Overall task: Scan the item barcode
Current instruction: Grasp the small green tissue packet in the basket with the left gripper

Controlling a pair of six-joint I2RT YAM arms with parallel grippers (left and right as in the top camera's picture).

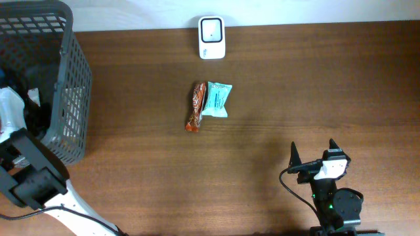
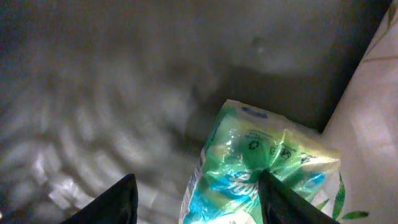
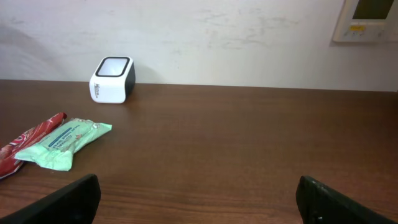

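In the left wrist view a shiny green and blue packet lies on the grey floor of the basket. My left gripper stands over it, jaws open. The right finger is against the packet. The left finger is a little apart from its edge. Overhead, that gripper is hidden inside the grey mesh basket. The white scanner stands at the table's far edge and shows in the right wrist view as scanner. My right gripper hovers open near the front right, holding nothing.
A red-brown bar and a pale teal packet lie side by side mid-table, in front of the scanner. The right wrist view shows them at its left: the bar and the packet. The basket fills the table's left end.
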